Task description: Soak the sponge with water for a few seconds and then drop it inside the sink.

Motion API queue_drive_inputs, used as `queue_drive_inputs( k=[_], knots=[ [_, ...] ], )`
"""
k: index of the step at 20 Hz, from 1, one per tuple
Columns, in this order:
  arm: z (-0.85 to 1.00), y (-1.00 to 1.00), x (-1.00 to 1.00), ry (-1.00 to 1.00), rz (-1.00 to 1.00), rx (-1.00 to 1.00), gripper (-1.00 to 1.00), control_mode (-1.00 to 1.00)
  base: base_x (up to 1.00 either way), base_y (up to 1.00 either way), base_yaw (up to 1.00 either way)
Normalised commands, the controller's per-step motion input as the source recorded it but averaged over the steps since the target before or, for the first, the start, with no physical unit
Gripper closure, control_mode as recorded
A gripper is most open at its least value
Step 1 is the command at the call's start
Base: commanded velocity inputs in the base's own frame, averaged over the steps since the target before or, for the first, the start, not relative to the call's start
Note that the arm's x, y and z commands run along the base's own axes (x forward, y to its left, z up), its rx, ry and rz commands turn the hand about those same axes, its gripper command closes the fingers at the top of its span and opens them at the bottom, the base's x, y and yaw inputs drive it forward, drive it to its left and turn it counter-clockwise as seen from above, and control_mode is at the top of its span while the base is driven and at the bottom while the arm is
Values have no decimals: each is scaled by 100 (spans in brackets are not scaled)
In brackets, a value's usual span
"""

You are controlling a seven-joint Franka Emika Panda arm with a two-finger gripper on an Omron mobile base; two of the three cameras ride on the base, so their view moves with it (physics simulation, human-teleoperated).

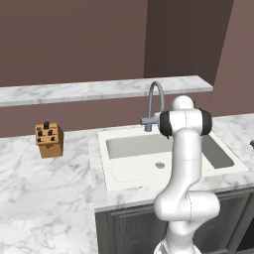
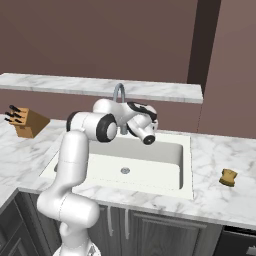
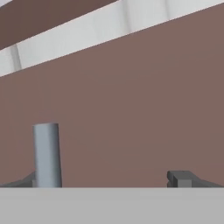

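Note:
The sponge [image 2: 228, 177] is a small yellowish lump lying on the marble counter right of the sink [image 2: 185, 170]; a sliver of the sponge [image 1: 251, 144] also shows at the picture's right edge. The sink [image 1: 102, 158] is a white basin with a grey drain. My gripper [image 3: 103, 181] is open and holds nothing. It faces the brown back wall above the basin, with the grey tap pipe [image 3: 47, 155] close by its left fingertip. My folded wrist [image 2: 142, 124] hangs beside the tap [image 2: 119, 92], far from the sponge. The water is out of view.
A brown knife block [image 1: 49, 140] stands on the counter left of the sink. The curved tap [image 1: 156, 99] rises behind the basin. A marble ledge [image 2: 150, 90] runs along the back wall. Dark cabinet fronts sit below the counter.

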Motion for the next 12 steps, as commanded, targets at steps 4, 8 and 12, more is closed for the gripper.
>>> queue_drive_inputs(
  k=[4,8,12],
  knots=[
    [-2,-1,28,2,-4,-1,-100,-100,0,0,0],
    [-7,-16,35,6,-10,-2,-100,-100,0,0,0],
    [-13,-27,25,4,-11,0,-100,-100,0,0,0]
  ],
)
